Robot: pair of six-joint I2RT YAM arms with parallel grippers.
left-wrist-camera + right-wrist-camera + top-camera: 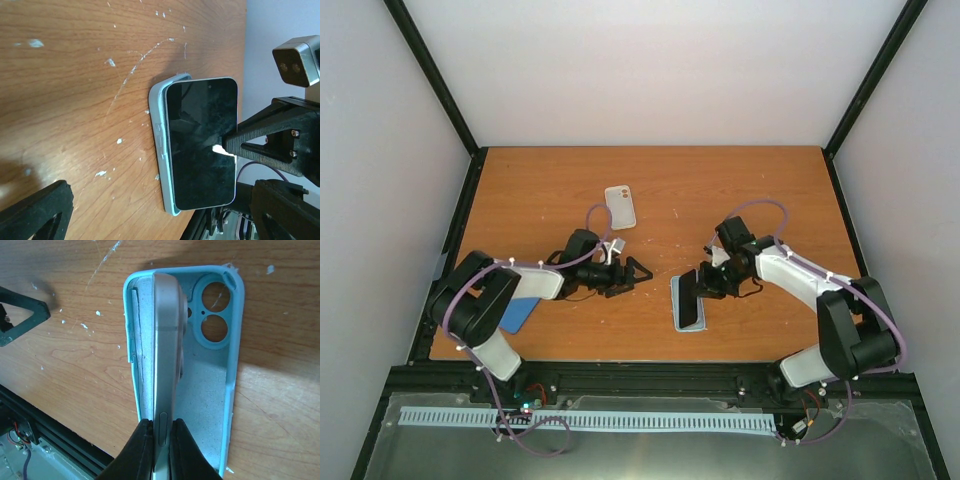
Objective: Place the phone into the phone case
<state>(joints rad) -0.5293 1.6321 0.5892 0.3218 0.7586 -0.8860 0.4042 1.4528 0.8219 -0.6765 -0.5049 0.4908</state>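
Note:
The phone (689,298) has a black screen and a silvery edge. It stands tilted on one long edge inside the pale sky-blue phone case (692,327), which lies open side up near the front middle. My right gripper (706,283) is shut on the phone's raised edge. In the right wrist view both fingers (142,452) pinch the phone (167,340) over the left side of the case (215,390). In the left wrist view the phone's screen (200,145) leans over the case rim (160,135). My left gripper (632,273) is open and empty, just left of the case.
A white case with two orange dots (620,207) lies behind the left gripper. A darker blue case (520,314) lies at the front left, partly under the left arm. The table's front edge (650,362) is close to the pale case.

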